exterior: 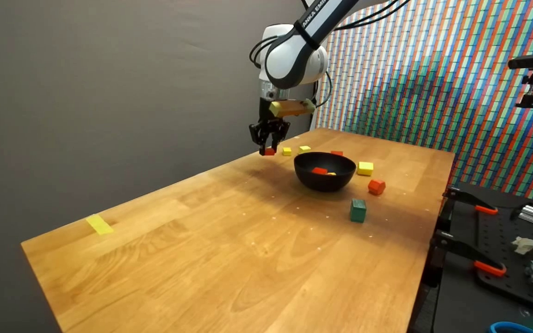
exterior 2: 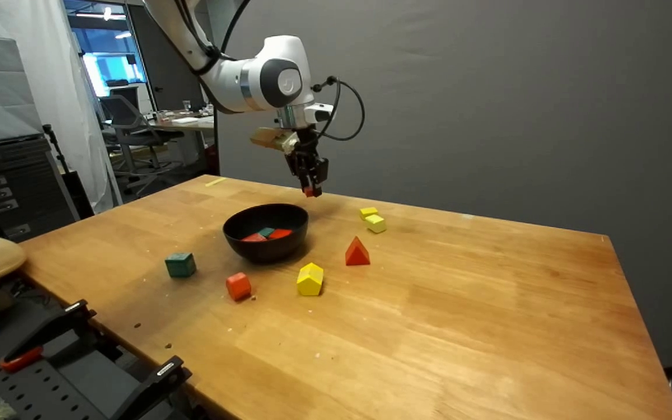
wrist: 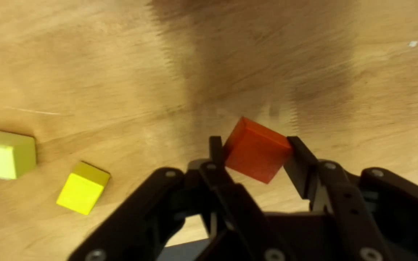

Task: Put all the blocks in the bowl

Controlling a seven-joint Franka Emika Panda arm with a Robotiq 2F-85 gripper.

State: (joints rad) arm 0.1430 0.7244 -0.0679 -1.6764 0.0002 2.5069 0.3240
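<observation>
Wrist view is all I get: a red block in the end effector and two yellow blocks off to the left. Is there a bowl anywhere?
Observer: Yes, a black bowl stands on the table in both exterior views.
Visitor: Anything in it?
Observer: Yes, red blocks and a green block show inside.
Visitor: Are all the blocks box-shaped, like mine?
Observer: No, in an exterior view a triangular red block stands outside the bowl.
</observation>
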